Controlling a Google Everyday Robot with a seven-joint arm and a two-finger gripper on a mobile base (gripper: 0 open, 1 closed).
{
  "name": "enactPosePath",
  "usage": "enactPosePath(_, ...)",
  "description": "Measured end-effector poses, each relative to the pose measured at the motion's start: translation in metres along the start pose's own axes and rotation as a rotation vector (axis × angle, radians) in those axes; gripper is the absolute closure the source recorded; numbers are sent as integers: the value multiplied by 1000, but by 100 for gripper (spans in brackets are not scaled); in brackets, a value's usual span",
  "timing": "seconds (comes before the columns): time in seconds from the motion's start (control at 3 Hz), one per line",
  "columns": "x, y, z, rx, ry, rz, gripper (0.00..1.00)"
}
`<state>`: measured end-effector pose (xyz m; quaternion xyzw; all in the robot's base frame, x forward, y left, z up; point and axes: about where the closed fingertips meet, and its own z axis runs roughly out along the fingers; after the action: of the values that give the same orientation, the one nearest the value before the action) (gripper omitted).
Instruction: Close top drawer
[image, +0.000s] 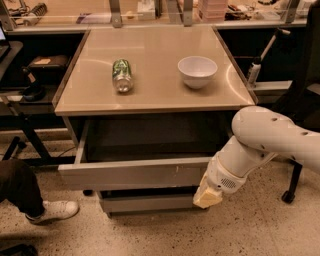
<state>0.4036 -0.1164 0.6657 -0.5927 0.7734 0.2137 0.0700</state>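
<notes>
The top drawer (131, 173) is pulled out from under the beige table; its wide grey front faces me and its dark inside shows. My gripper (207, 196) hangs at the end of the white arm, right against the lower right end of the drawer front. Its cream-coloured fingers (207, 197) point down and left toward the floor. A narrower grey drawer front (150, 202) sits below the top one.
A green can (121, 75) lies on the table top (150, 92) beside a white bowl (197, 71). A person's leg and white shoe (52, 210) are at the lower left. A chair base (290, 192) stands at the right. Shelving stands behind on both sides.
</notes>
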Motion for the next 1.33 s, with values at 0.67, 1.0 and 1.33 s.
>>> enactPosePath(0.67, -35, -35, -11, 42, 27, -76, 100)
enactPosePath(1.0, -53, -57, -11, 63, 61, -111, 100)
enactPosePath(1.33, -61, -75, -6, 74, 93, -121, 100)
